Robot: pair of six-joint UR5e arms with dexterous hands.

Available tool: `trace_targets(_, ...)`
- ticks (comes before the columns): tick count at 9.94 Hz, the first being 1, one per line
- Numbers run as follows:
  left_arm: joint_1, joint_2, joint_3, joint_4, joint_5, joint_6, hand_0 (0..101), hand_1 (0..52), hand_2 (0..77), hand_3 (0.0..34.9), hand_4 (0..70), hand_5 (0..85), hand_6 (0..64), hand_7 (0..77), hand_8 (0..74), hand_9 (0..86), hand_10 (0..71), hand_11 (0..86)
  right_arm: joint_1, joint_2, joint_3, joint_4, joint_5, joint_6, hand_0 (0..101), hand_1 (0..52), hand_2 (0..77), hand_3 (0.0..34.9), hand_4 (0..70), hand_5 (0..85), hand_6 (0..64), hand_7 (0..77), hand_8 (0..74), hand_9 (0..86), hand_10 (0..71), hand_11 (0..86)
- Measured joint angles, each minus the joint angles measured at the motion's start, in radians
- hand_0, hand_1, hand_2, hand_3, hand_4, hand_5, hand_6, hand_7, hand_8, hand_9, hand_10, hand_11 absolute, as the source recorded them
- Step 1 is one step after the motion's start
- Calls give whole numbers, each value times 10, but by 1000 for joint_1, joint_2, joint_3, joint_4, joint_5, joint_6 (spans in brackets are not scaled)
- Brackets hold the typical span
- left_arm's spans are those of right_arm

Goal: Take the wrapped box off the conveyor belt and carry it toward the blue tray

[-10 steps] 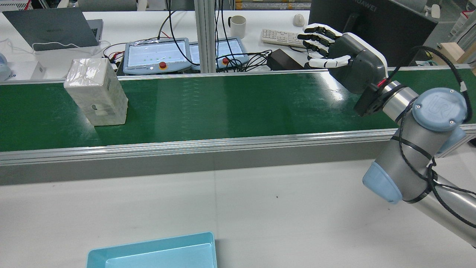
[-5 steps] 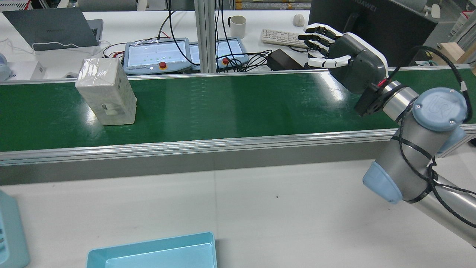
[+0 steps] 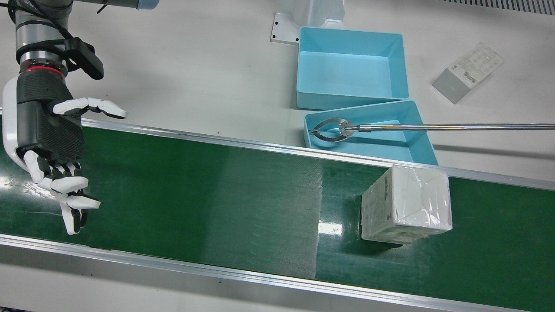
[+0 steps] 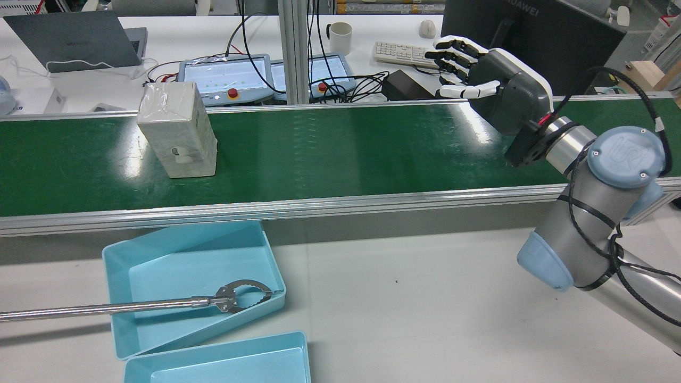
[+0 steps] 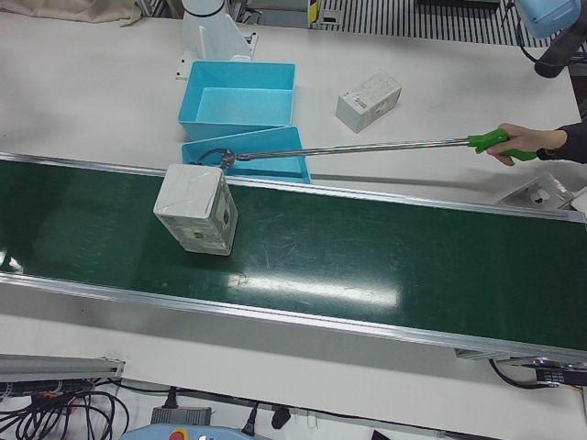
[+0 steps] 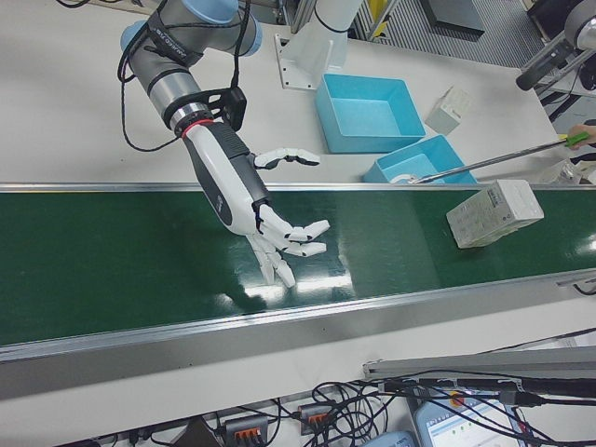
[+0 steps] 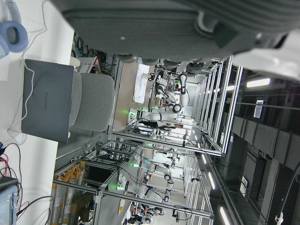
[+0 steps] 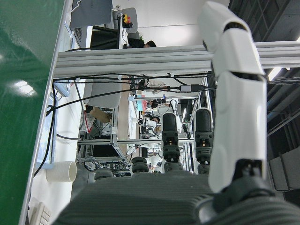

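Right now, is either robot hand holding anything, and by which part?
Nothing is held. The right hand hovers open above the conveyor belt, well apart from the wrapped box. The left hand's palm alone shows, in its own view.

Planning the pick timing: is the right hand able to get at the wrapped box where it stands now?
Probably not yet. The right hand hovers open over one end of the belt, while the wrapped box stands far along it. Nothing lies between them.

Right hand point(image 3: 50, 151) outstretched, fingers point(image 6: 296, 240) spread apart, palm empty, wrist held level.
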Motion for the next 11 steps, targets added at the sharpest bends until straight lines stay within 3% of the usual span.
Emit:
trace_targets(2,0,0,0,0,0,0,0,0,11,0,0,11,0,0,0,0,0,0,-15,14,-12,0,1,-7,486,169,224,147,125,355,44,262,5,65,0,16)
trace_targets(3,0,0,0,0,0,0,0,0,5,0,0,11,0,5,0,0,0,0,-21,25,-20,-2,1,-10,486,191,240,142,125,360,60,262,5,65,0,16)
trace_targets(6,0,0,0,0,0,0,0,0,5,0,0,11,0,5,0,0,5,0,-29,46,-53,-2,0,-16,493,175,256,147,142,371,65,273,0,71,0,16)
trace_targets(8,0,0,0,0,0,0,0,0,5,0,0,11,0,0,0,0,5,0,-35,67,-69,-1,0,-17,481,115,185,145,136,376,65,256,0,65,0,16)
trace_targets(11,0,0,0,0,0,0,0,0,5,0,0,11,0,5,0,0,5,0,-54,85,-71,-1,0,-16,480,131,147,138,131,355,60,245,0,65,0,16)
